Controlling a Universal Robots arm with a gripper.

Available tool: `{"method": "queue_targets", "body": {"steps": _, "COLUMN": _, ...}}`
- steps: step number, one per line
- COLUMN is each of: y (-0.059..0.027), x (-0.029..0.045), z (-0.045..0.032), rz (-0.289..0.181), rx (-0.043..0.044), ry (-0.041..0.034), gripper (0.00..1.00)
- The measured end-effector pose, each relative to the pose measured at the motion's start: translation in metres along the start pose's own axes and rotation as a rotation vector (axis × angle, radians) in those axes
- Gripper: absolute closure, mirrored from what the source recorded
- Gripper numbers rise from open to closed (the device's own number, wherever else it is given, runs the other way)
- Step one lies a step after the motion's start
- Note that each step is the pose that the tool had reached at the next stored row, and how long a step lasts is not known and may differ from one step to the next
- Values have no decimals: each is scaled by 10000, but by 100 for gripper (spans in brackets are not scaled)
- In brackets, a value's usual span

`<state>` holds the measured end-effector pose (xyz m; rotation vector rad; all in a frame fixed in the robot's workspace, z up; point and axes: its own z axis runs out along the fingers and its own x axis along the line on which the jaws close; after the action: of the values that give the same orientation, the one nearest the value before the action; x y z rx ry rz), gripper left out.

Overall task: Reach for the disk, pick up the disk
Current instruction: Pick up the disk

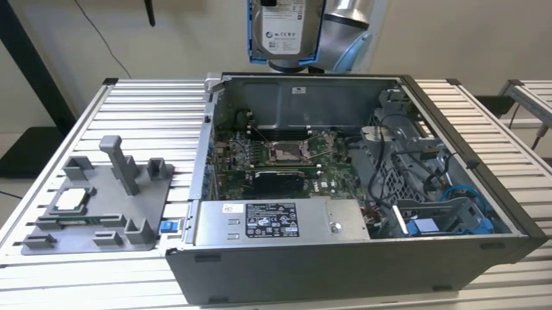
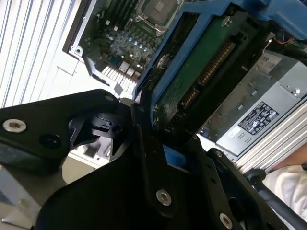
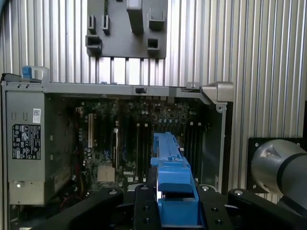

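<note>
Clamping the disk (image 3: 169, 153) between the black fingers of the gripper (image 3: 175, 203) — jaws closed on its bright blue frame. Hanging with it high over the open computer case (image 1: 345, 278), the motherboard (image 3: 144, 129) lying straight beneath the gripper. Turning the disk's green circuit side toward the second wrist view. Resting past the case wall, off to one side of the gripper on the table (image 1: 138, 103) — a grey fixture plate (image 1: 103, 206).

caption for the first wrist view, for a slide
Gripper shut on the blue-framed disk, held edge-on above the open case and its motherboard.
</note>
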<state>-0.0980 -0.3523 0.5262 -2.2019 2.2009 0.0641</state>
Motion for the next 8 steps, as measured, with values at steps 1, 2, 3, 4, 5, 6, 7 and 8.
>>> {"method": "queue_targets", "body": {"steps": 1, "y": -39, "x": 0, "z": 1, "rz": 0, "rx": 0, "ry": 0, "gripper": 100}}
{"method": "queue_targets", "body": {"steps": 2, "y": -78, "x": 0, "z": 3, "rz": 0, "rx": 0, "ry": 0, "gripper": 100}}
{"method": "queue_targets", "body": {"steps": 3, "y": -116, "x": 0, "z": 4, "rz": 0, "rx": 0, "ry": 0, "gripper": 100}}
{"method": "queue_targets", "body": {"steps": 4, "y": -155, "x": 0, "z": 6, "rz": 0, "rx": 0, "ry": 0, "gripper": 100}}
{"method": "queue_targets", "body": {"steps": 5, "y": -194, "x": 1, "z": 8, "rz": 0, "rx": 0, "ry": 0, "gripper": 100}}
{"method": "queue_targets", "body": {"steps": 6, "y": -230, "x": 1, "z": 9, "rz": 0, "rx": 1, "ry": -1, "gripper": 100}}
{"method": "queue_targets", "body": {"steps": 7, "y": -272, "x": 1, "z": 10, "rz": 0, "rx": 1, "ry": 0, "gripper": 100}}
{"method": "queue_targets", "body": {"steps": 8, "y": -310, "x": 1, "z": 12, "rz": 0, "rx": 0, "ry": 0, "gripper": 100}}
